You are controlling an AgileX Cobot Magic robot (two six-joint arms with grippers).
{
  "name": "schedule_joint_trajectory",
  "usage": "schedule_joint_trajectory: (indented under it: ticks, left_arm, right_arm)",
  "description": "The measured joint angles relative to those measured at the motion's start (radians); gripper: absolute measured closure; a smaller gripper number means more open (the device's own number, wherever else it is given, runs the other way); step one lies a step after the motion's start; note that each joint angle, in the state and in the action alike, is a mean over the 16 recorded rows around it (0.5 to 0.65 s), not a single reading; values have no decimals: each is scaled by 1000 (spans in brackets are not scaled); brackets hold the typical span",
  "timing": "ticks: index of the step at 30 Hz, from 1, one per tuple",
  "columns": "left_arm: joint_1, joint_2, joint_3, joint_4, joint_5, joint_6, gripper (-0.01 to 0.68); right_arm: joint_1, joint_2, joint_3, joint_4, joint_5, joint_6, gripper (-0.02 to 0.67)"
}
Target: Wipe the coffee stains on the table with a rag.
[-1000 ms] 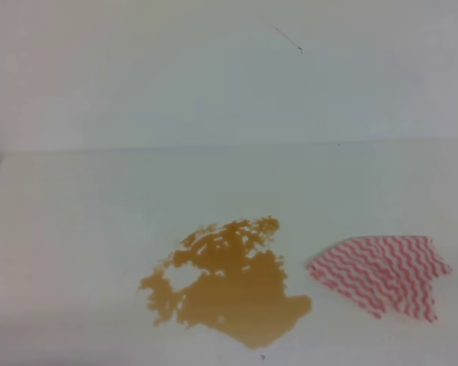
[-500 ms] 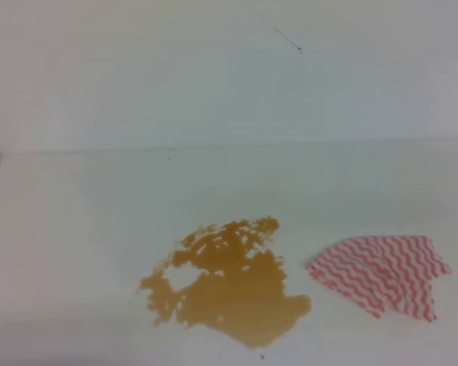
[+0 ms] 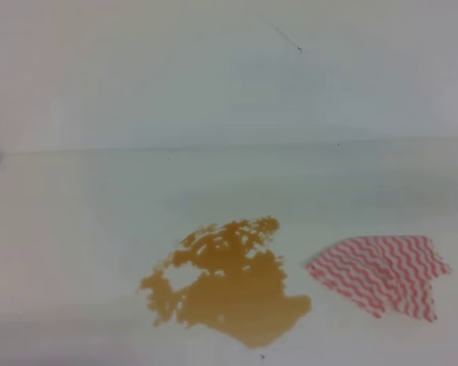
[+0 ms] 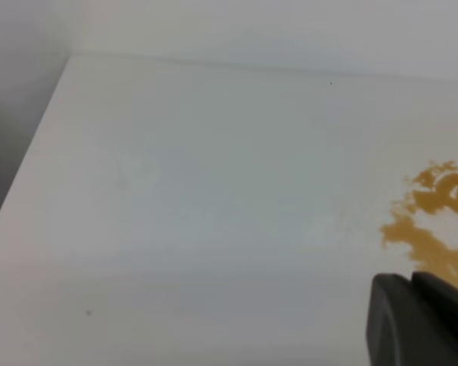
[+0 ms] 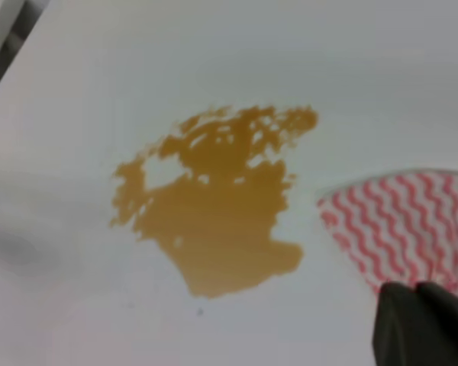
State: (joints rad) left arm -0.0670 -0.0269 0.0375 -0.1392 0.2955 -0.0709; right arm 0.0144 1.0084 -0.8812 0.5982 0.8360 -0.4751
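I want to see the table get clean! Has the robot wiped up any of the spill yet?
Not yet. Nothing looks done: the coffee stain is whole and wet on the table. Nothing is in hand either: the rag lies flat beside it, with no fingers on it. Grabbing the rag and all the wiping are left.

The high view looks down at the counter (image 3: 76, 229) from the front. Both wrist views look down from closer, slanted. All three share the coffee stains (image 3: 227, 280); the right wrist view and the high view share also the rag (image 3: 382, 273).
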Motion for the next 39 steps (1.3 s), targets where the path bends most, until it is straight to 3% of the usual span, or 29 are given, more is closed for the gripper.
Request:
schedule_joint_trajectory:
  ticks: [7,19,27,32,39]
  left_arm:
    - [0,0,0,0,0,0,672]
    - [0,0,0,0,0,0,672]
    - [0,0,0,0,0,0,672]
    - [0,0,0,0,0,0,672]
    - [0,0,0,0,0,0,672]
  right_arm:
    - [37,184,-98,-11,57,-47,649]
    - [195,394,-274,-348,62,220,649]
    - [244,510,-305,-437,29,288,634]
    - [253,577,-308,-430,-11,275,564]
    - [255,664,-326,-407,-65,244,387]
